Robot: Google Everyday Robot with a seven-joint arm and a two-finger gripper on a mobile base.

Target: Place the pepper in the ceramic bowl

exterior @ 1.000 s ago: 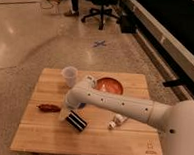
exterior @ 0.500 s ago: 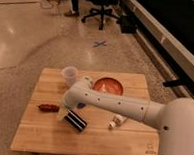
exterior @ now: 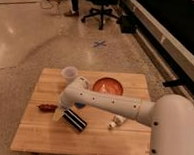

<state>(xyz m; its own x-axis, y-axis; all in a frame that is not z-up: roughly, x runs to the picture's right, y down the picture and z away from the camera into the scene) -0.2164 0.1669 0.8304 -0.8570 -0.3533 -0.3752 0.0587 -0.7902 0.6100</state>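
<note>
Obs.: over the last second the arm (exterior: 104, 101) has moved only slightly down and to the left over the table (exterior: 86, 141). The gripper (exterior: 59, 113) now sits low over the left side of the board, just beside the pepper (exterior: 47, 107), at the pepper's right end. Whether there is contact cannot be told. Whether the gripper is apart or together cannot be told either (the wrist housing covers the tip).

The pepper has not shifted. It lies flat near the left edge of the table, well apart from the bowl (exterior: 110, 88), which stands at the back centre with nothing in it.

Judgement: this is the approach for the grasp. The pick is not yet made, so the lift and the carry to the bowl both remain.

A black block (exterior: 75, 121) lies just beside the gripper on the near side and could be nudged during the close. A plastic cup (exterior: 69, 72) stands behind the arm, near the path to the bowl. A small white object (exterior: 115, 122) rests right of centre.

Surface: pale wooden slats, square top. Room: polished concrete floor with a blue tape cross (exterior: 99, 43), an office chair (exterior: 102, 7) at the back, and a dark counter along the right.
</note>
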